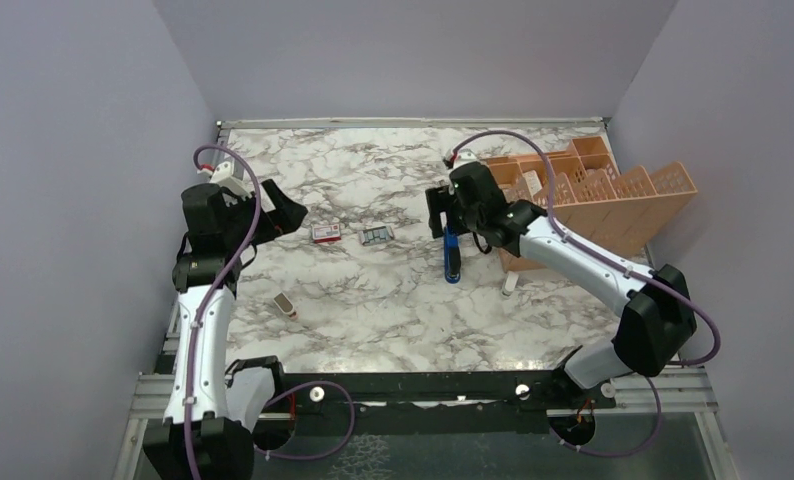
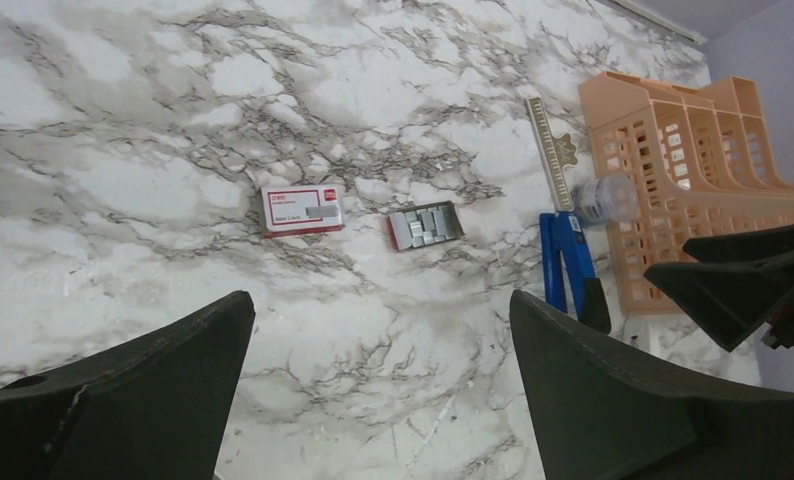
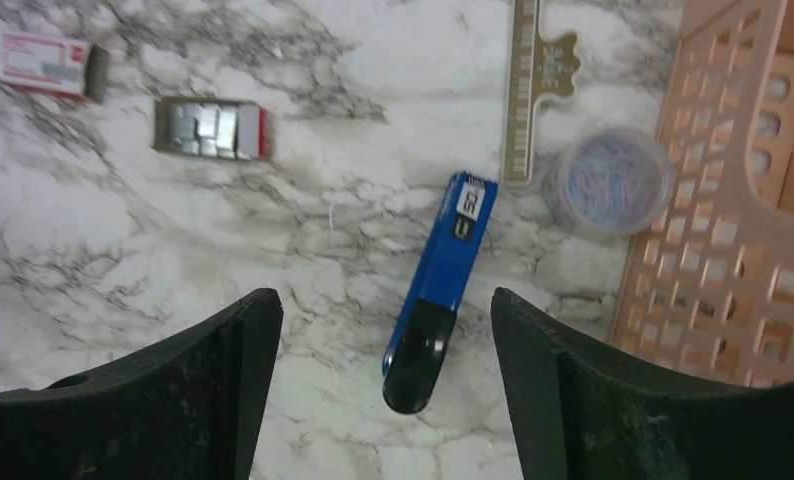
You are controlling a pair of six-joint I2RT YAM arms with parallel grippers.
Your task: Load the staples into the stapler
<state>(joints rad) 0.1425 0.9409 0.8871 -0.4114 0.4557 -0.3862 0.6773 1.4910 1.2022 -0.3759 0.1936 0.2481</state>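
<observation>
Since stapler [image 3: 438, 290] is a slim rigid bar w/ smooth plastic, prob. light & a bit slippery, best hold looks across its narrow mid-body. It lies flat on table [image 1: 373, 300] below right gripper [image 3: 383, 300], which is wide open & empty. Staples [image 3: 213, 128]: brittle strips, too small to count, in 1 tray left of stapler, 1 box [image 3: 43, 63] beyond. Left gripper [image 2: 381, 300] also wide open, holding nothing.

The right arm's fingers [image 3: 613, 400] stood wide apart over the marble bench [image 3: 123, 230], holding nothing. Between them lay the blue stapler [image 3: 438, 290], touching neither. Up left sat the staples [image 3: 208, 130] in a tray, then the red-and-white box [image 3: 45, 65]. A toothed strip [image 3: 525, 90] and a tub of paper clips [image 3: 609, 185] lay beside the peach organiser [image 3: 733, 250].
</observation>
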